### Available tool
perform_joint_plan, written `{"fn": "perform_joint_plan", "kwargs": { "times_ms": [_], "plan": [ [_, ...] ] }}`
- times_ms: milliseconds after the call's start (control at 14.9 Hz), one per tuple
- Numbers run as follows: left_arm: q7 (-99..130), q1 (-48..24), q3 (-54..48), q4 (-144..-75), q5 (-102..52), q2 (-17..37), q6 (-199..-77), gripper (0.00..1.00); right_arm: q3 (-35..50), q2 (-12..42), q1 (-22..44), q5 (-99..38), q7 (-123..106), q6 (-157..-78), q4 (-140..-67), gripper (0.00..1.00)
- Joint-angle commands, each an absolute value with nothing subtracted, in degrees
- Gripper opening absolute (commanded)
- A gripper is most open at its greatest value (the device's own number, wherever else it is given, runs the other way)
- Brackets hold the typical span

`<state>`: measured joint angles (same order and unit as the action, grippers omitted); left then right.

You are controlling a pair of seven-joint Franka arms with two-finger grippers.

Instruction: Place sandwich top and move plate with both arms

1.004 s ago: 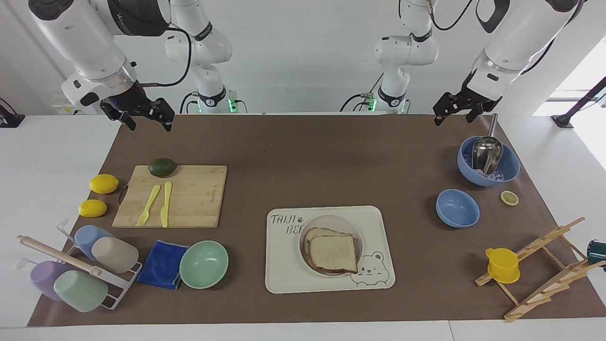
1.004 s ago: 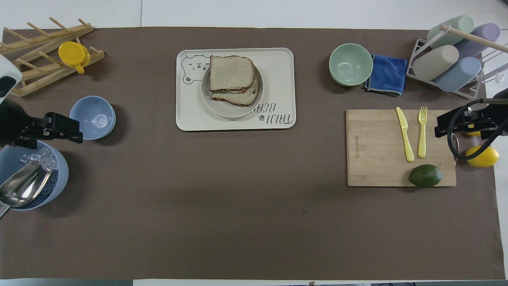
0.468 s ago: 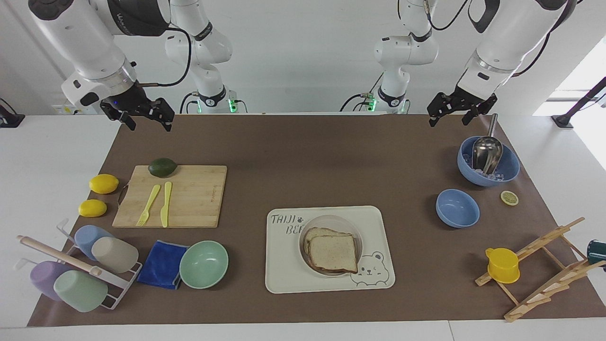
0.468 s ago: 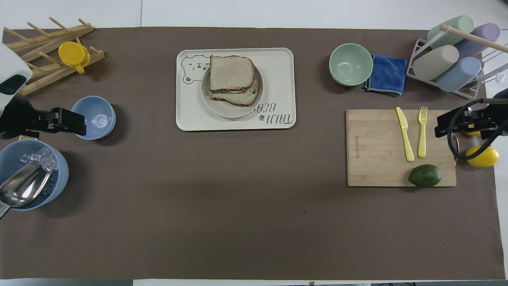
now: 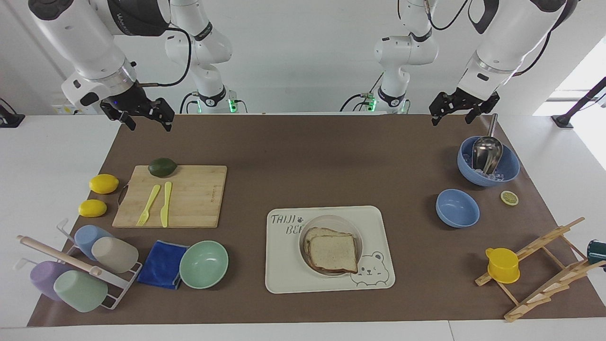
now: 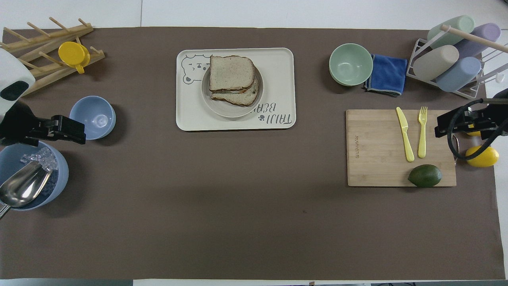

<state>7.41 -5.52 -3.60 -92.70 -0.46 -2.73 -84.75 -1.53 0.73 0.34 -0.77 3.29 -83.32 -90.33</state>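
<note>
The sandwich top [image 5: 334, 252] [image 6: 231, 72], a speckled brown slice, lies on a lower slice on the round cream plate [image 5: 331, 221] [image 6: 228, 111]. The plate sits on the bear-printed tray [image 5: 284, 274] [image 6: 278, 63]. My left gripper [image 5: 452, 116] [image 6: 81, 130] hangs open and empty in the air over the mat beside the big blue bowl [image 5: 509, 166] [image 6: 59, 178]. My right gripper [image 5: 149, 124] [image 6: 438, 129] hangs open and empty over the mat's corner at the right arm's end. Both are well away from the plate.
A cutting board [image 5: 194, 196] carries a green avocado [image 5: 162, 166], yellow fork and knife. Two lemons [image 5: 103, 183], a cup rack [image 5: 75, 270], a blue cloth [image 5: 163, 263] and a mint bowl [image 5: 204, 263] are nearby. A small blue bowl [image 5: 457, 207], lemon slice, yellow cup [image 5: 503, 264] and wooden rack [image 5: 544, 270] are at the left arm's end.
My left gripper has barely moved. The right arm, the sandwich and the plate have not moved.
</note>
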Motion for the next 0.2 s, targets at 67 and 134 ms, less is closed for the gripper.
{"fn": "perform_joint_plan", "kwargs": {
  "times_ms": [67,134],
  "plan": [
    [6.8,-4.3,-4.3,-92.9,-0.4,-3.6,-85.0,1.00,-1.2,0.0,-0.5,-1.8,2.0,-82.5,-90.8,1.00],
    [6.7,-4.3,-4.2,-92.9,-0.4,-3.6,-84.9,1.00,-1.2,0.0,-0.5,-1.8,2.0,-82.4,-90.8,1.00]
  ]
}}
